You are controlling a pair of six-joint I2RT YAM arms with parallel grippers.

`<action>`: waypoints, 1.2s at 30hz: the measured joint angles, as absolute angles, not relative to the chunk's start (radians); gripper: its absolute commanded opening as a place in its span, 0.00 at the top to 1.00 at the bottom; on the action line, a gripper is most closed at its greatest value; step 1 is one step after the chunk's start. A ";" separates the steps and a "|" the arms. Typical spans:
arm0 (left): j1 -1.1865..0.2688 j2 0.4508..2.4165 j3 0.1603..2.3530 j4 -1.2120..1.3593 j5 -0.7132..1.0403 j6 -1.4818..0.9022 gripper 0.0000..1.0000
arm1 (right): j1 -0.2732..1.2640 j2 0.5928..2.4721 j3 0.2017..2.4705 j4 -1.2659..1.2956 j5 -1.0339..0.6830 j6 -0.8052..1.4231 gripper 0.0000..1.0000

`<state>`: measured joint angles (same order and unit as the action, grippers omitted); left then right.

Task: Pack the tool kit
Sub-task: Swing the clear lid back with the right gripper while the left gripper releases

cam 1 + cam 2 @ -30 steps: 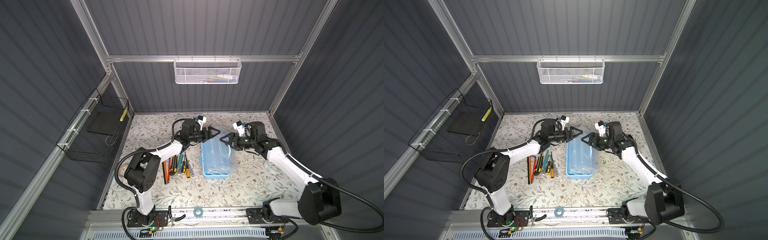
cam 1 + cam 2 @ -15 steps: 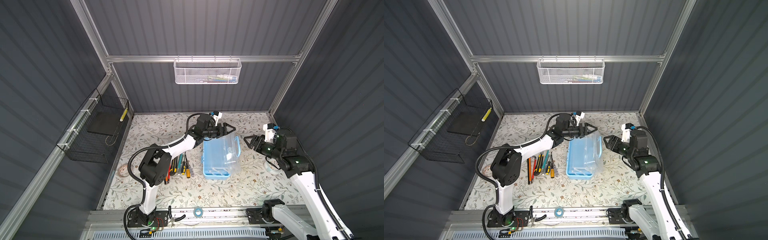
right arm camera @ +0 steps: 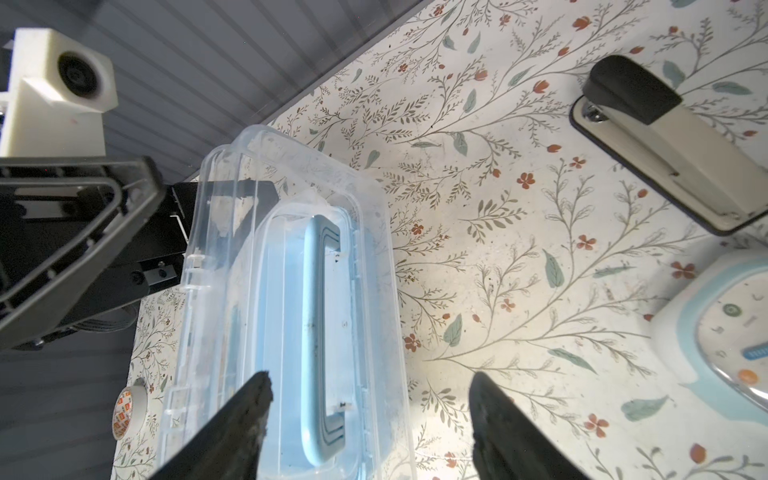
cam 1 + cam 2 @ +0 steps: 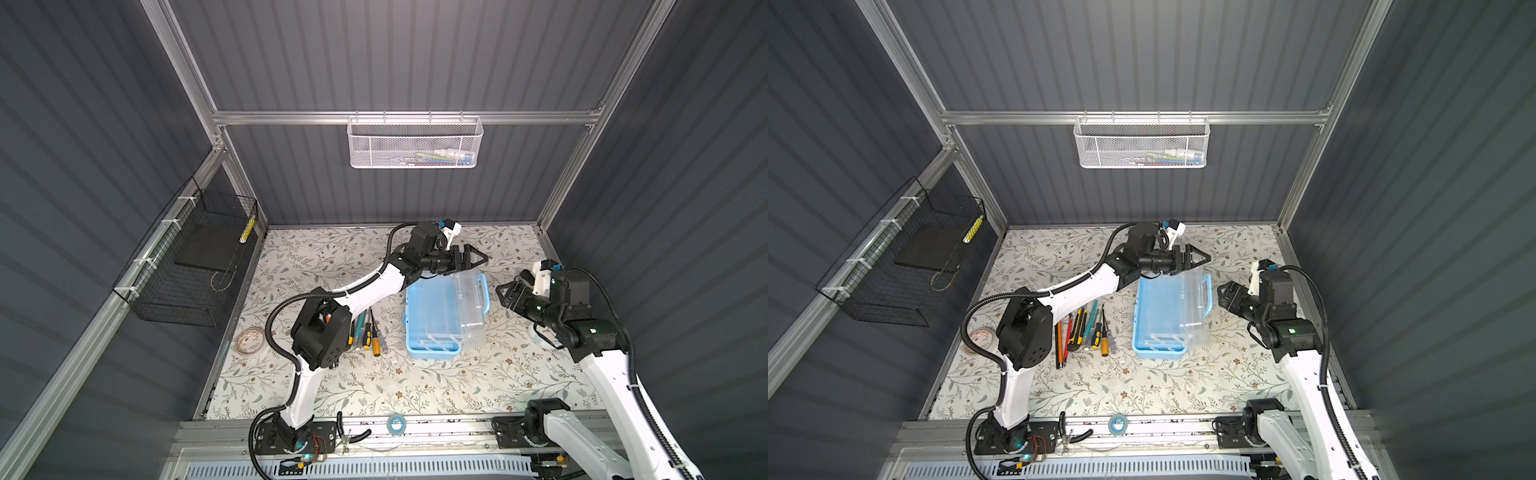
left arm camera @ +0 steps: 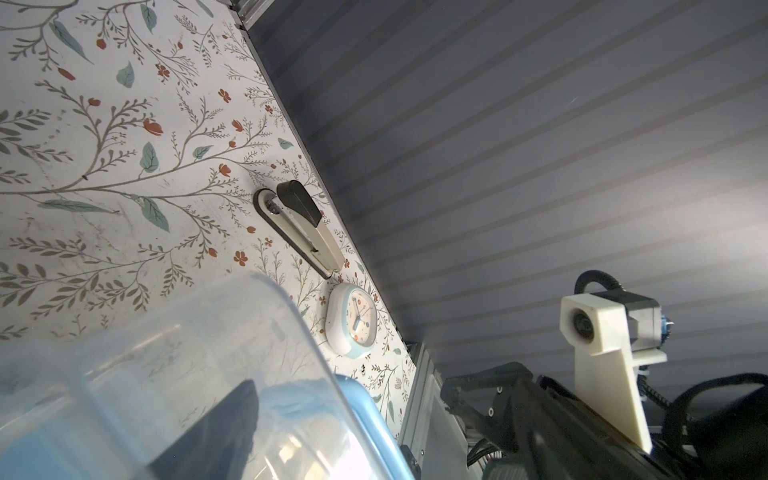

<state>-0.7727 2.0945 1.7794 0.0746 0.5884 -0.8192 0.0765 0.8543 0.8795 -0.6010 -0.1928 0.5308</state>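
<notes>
Probably light, stiff, slick: tool kit (image 4: 432, 324), clear lid (image 4: 467, 305) raised.
Left hand (image 4: 477, 258), right hand (image 4: 503, 293) spread, gripping nothing; handle (image 4: 484, 291) looks the surest hold.

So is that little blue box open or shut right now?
The tool kit is open: its clear lid stands swung up off the light-blue base, and both top views look straight into the base.
</notes>
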 measured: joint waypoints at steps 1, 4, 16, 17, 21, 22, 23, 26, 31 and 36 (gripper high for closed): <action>-0.773 2.103 1.801 0.056 0.576 -0.807 0.00 | 0.075 0.847 0.882 -0.611 -0.182 0.530 0.24; -0.773 2.106 1.839 -0.004 0.539 -0.767 0.00 | 0.070 0.823 0.896 -0.631 -0.166 0.529 0.24; -0.785 2.297 2.163 -0.166 0.512 -0.706 0.00 | 0.070 0.807 0.915 -0.648 -0.153 0.522 0.24; -0.782 2.294 2.151 -0.165 0.507 -0.698 0.00 | 0.070 0.804 0.915 -0.649 -0.153 0.522 0.24; -0.757 2.215 1.990 -0.149 0.492 -0.680 0.00 | 0.070 0.801 0.915 -0.651 -0.159 0.521 0.26; -0.742 2.188 1.943 -0.150 0.489 -0.674 0.00 | 0.070 0.807 0.915 -0.650 -0.166 0.522 0.27; -0.726 2.162 1.904 -0.153 0.484 -0.665 0.00 | 0.070 0.813 0.915 -0.647 -0.174 0.522 0.27; -0.675 2.064 1.789 -0.188 0.431 -0.611 0.00 | 0.071 0.843 0.912 -0.623 -0.204 0.526 0.29; -0.624 1.818 1.572 -0.278 0.232 -0.494 0.01 | 0.138 0.891 0.907 -0.589 -0.214 0.540 0.30; -0.627 1.551 1.319 -0.360 0.052 -0.454 0.04 | 0.290 0.948 0.908 -0.558 -0.202 0.554 0.32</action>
